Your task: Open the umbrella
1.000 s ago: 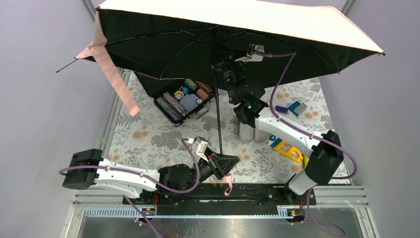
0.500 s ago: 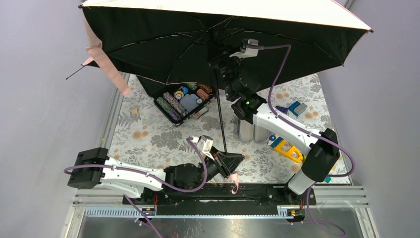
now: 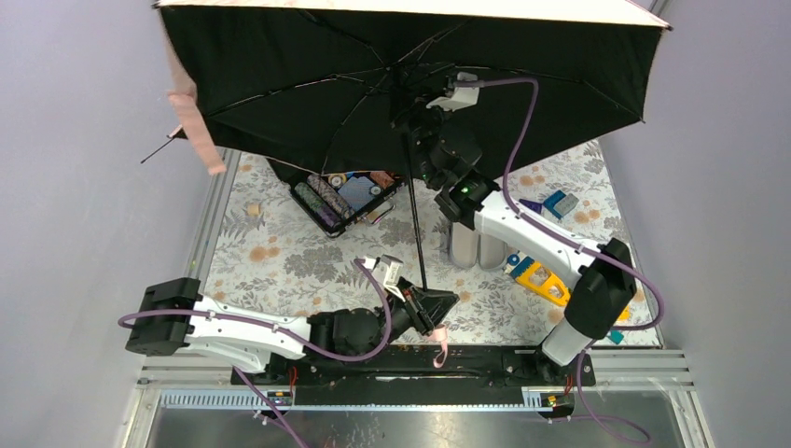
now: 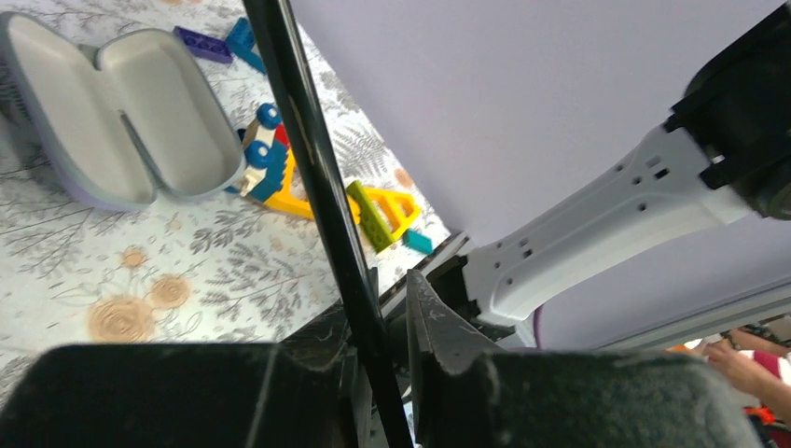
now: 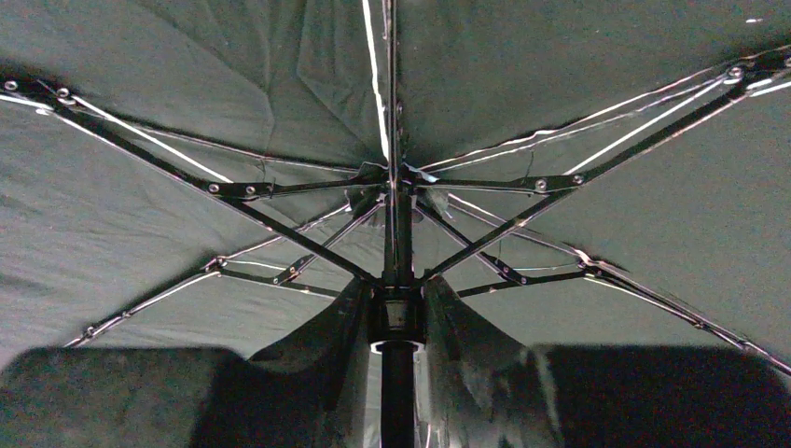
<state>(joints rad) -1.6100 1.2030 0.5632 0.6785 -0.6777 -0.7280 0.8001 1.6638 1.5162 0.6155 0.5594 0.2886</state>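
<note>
The umbrella point(image 3: 308, 84) is wide open, high over the flowery table point(image 3: 270, 266), black side down. My right gripper point(image 3: 410, 126) squeezes its thin pole right up under the cloth. My left gripper point(image 3: 431, 305) sits around the pole's bottom end, near the table's front edge. It squeezes the pole.

Top external: high behind arm bases, looks down across floral-patterned tablecloth point(image 3: 280, 266), far.
Left wrist: low, close, faces sideways past thin black umbrella shaft point(image 4: 312, 177); shares shaft and yellow plastic toy point(image 3: 538, 279) with top view.
Right wrist: close, faces up into black ribbed canopy underside point(image 5: 187, 112).
</note>
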